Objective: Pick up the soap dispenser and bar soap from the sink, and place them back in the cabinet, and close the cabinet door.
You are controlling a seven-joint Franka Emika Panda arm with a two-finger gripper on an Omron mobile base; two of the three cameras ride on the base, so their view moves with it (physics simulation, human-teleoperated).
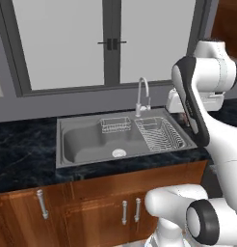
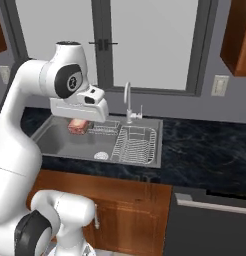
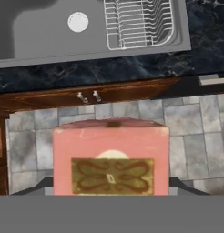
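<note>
The bar soap, a reddish-pink block with an ornate olive label, sits between the dark fingertips of my gripper, which is shut on it. In the right base view the gripper hangs under the white hand with the bar soap in it, raised over the left part of the sink. The grey sink has a wire dish rack and a small wire basket. A reddish-brown wall cabinet hangs at the upper right. The soap dispenser is out of view.
A curved silver faucet stands behind the sink, below a large window. Dark marble counter runs along both sides. Wooden base cabinets with short silver handles sit beneath. In the hand view, grey floor tiles lie below.
</note>
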